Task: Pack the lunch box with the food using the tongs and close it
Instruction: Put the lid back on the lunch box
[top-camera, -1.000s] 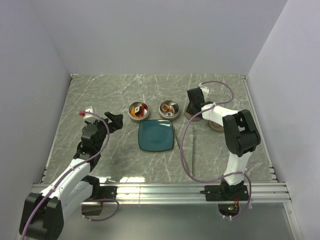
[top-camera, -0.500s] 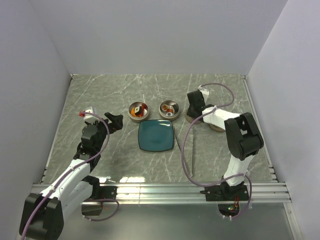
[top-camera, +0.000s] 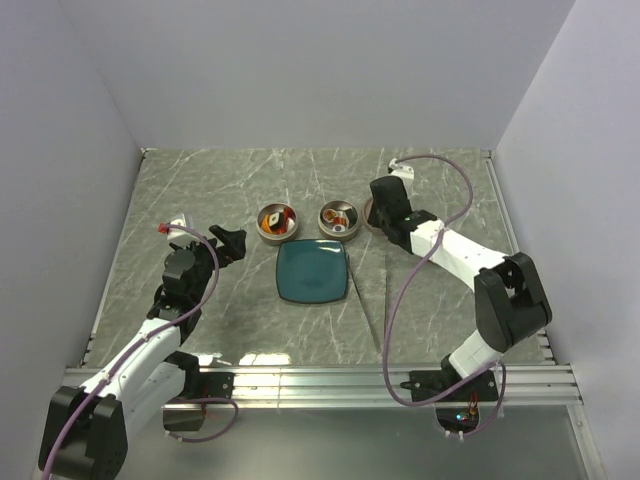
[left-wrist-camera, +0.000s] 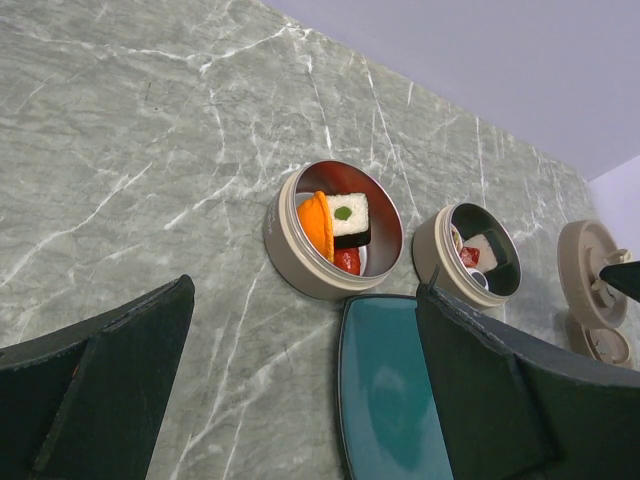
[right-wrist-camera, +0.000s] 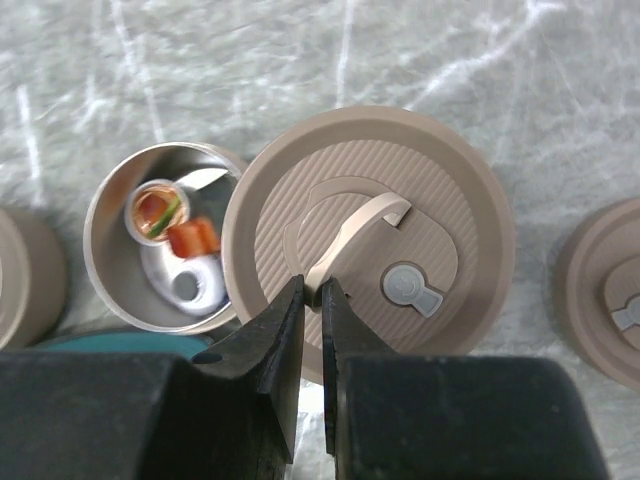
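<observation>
Our right tool (right-wrist-camera: 312, 290) pinching the handle (right-wrist-camera: 352, 232) of the beige lid (right-wrist-camera: 445, 195), left tool (top-camera: 232, 242) agape, we should centre it over the filled tin (right-wrist-camera: 92, 250) before lowering.

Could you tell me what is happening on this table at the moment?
The right fingers are shut on the handle of a beige round lid, holding it beside the right-hand metal container, its edge overlapping that rim. That container and the left-hand one already hold food. The teal plate is bare, and the tongs lie on the table beside it. A second lid sits further right. The left fingers hang open, holding nothing.
</observation>
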